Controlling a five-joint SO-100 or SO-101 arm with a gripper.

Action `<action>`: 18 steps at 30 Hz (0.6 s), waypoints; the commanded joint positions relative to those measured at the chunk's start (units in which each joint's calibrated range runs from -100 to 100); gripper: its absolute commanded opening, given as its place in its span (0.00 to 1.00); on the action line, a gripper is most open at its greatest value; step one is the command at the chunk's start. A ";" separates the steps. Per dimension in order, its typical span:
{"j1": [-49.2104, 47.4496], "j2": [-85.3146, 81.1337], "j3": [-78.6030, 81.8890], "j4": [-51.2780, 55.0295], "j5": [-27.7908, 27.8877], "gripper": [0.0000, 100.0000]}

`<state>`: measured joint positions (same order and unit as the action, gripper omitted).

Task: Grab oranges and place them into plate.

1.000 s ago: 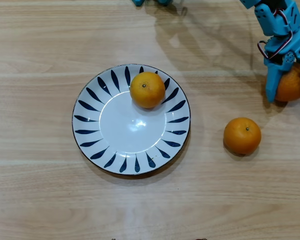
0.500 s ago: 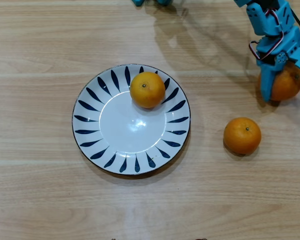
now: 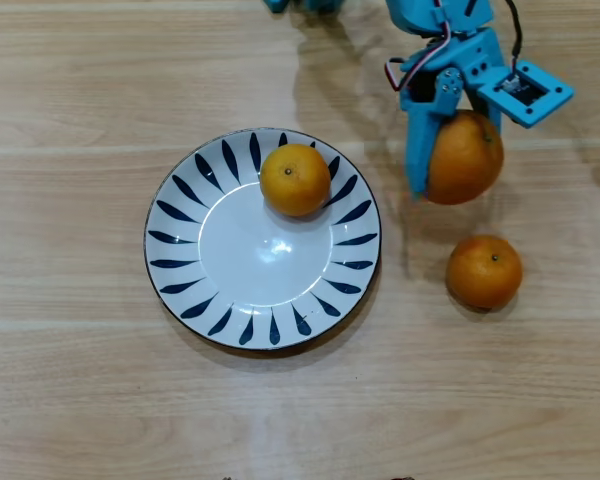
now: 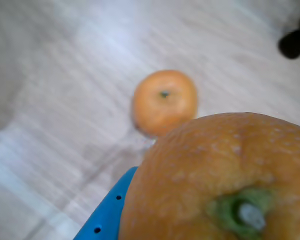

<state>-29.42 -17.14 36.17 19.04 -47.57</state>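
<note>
Three oranges in play: one orange (image 3: pixel 294 179) already sits on the plate (image 3: pixel 180 240), on its upper rim in the overhead view. Big orange (image 3: pixel 464 157) is clamped in the blue hand (image 3: pixel 455 165), held to the right of the plate and not over it yet. Third orange (image 3: pixel 484 271) lies loose on the tabletop (image 3: pixel 80 400), right of the plate, below the hand. Roughly one-third done by this reading; two placements left. No brands, labels or writing readable anywhere.
</note>
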 commanded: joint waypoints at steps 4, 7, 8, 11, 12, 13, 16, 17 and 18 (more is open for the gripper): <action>14.26 -13.88 -2.89 11.95 8.21 0.30; 19.99 -13.88 -8.14 21.40 11.30 0.30; 21.76 -13.80 -9.41 23.81 12.24 0.30; 27.08 -12.95 -11.40 28.45 14.64 0.30; 28.62 -12.11 -11.86 29.22 15.43 0.30; 29.91 -11.18 -12.04 29.48 16.16 0.30; 32.65 -8.22 -12.49 29.48 17.52 0.30; 33.21 -7.12 -12.58 29.40 17.78 0.30; 33.45 -5.94 -12.58 28.97 17.94 0.30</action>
<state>1.90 -24.84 28.46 48.32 -30.88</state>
